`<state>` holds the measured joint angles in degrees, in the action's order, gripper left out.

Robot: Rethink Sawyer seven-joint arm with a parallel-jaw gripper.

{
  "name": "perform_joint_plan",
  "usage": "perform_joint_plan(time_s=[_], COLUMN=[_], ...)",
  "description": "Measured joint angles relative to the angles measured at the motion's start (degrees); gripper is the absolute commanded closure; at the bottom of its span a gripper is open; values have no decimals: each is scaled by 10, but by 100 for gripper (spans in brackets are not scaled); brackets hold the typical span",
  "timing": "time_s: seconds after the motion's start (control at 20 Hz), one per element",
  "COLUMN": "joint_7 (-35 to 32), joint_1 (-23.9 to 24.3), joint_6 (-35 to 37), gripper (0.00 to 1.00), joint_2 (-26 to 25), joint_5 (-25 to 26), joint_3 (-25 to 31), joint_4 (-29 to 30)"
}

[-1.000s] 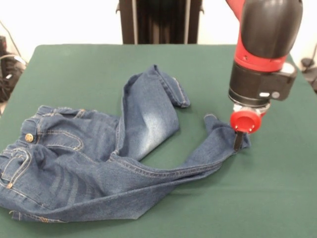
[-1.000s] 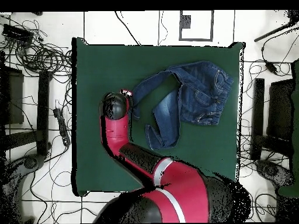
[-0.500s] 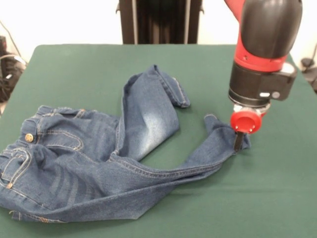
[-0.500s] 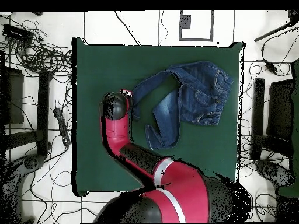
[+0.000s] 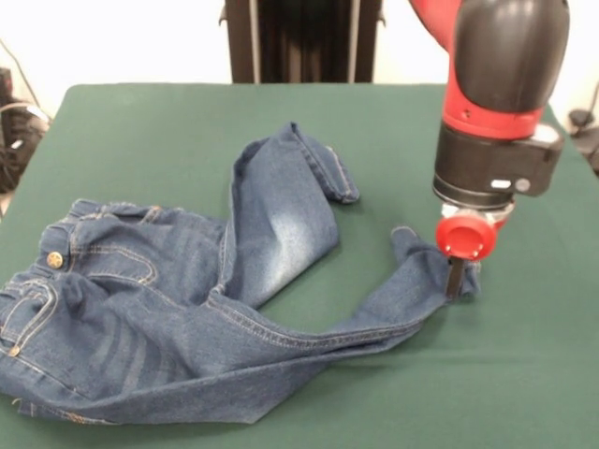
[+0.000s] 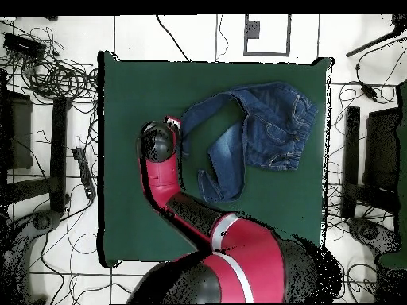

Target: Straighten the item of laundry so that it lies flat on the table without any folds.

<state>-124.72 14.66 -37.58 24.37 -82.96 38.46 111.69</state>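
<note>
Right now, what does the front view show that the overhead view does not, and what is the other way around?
Only the front view shows the brass button at the waistband, the faded patch on the upper leg, and the gripper down at the cuff of the other leg; it is shut. Only the overhead view shows the whole table, the cables on the floor, and the arm back to its base. Both show the jeans lying with legs spread apart, one still folded.
</note>
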Motion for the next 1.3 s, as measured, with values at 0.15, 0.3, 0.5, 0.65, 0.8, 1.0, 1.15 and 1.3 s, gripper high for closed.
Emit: perform_joint_plan(time_s=[0.15, 0.3, 0.5, 0.65, 0.8, 1.0, 1.15, 1.3], joint_7=[-18, -22, -22, -22, -22, -22, -22, -22], joint_1=[0, -1, -3, -7, -13, -17, -17, -17], joint_6=[0, 0, 0, 0, 0, 0, 0, 0], gripper=[100, 100, 100, 100, 100, 100, 100, 100], joint_2=[-1, -1, -1, -2, -6, -15, -26, -34], joint_5=[-1, -1, 1, 8, 33, 64, 88, 111], joint_3=[0, 0, -1, -3, -9, -11, -11, -11], joint_4=[-10, -20, -35, -46, -63, -81, -97, -111])
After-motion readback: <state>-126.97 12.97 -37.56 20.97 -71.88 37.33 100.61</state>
